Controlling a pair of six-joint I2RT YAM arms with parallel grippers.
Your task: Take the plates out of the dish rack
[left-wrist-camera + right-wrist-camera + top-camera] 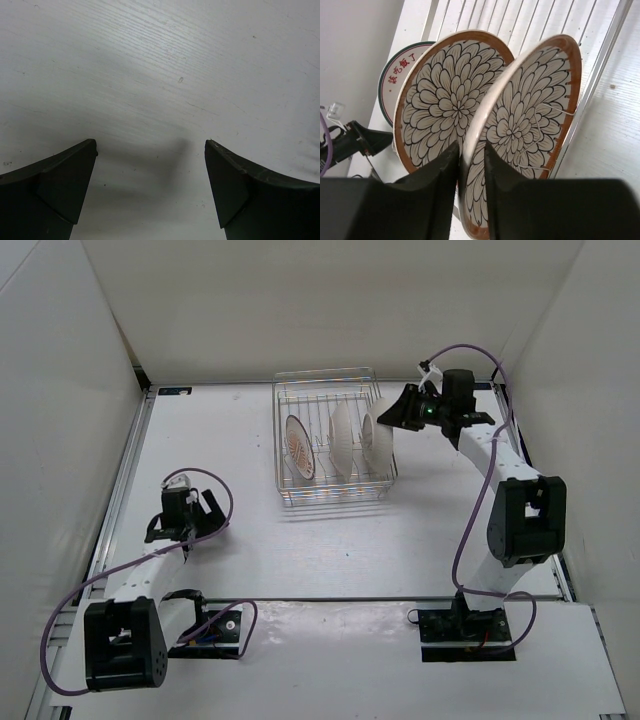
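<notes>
The silver wire dish rack (335, 498) stands at the table's back centre with three plates upright in it. The left plate (298, 448) is pale-faced with a dark rim. The middle plate (341, 438) and the right plate (379, 438) show white backs. My right gripper (395, 412) is at the rack's right end, shut on the right plate's rim. In the right wrist view my gripper (471, 150) pinches the petal-patterned near plate (530, 110), with the middle plate (450, 95) and the pale plate (400, 70) behind. My left gripper (185, 532) is open and empty above bare table (160, 75).
White walls enclose the table at the back and both sides. The rack's wires (600, 65) cross in front of the gripped plate's face. A purple cable loops over each arm. A table seam runs along the front near the arm bases.
</notes>
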